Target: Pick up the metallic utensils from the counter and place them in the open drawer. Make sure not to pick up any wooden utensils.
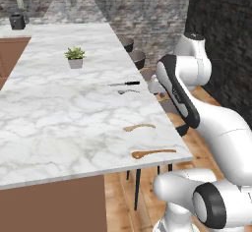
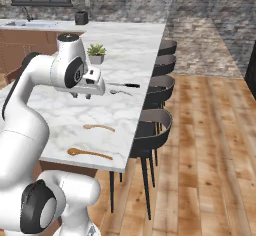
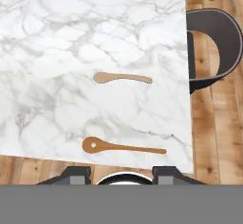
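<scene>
Right base view, potted plant (image 2: 96, 53) behind knife (image 2: 124, 85)

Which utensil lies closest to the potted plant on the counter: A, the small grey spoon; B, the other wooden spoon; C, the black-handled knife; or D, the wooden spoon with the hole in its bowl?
C: the knife lies just beyond the grey spoon, nearest the potted plant, while both wooden spoons lie further down the counter.

White grey-veined counter (image 1: 59, 123); brown wooden spoons (image 3: 122, 78); black-handled knife (image 1: 124, 83).
</scene>
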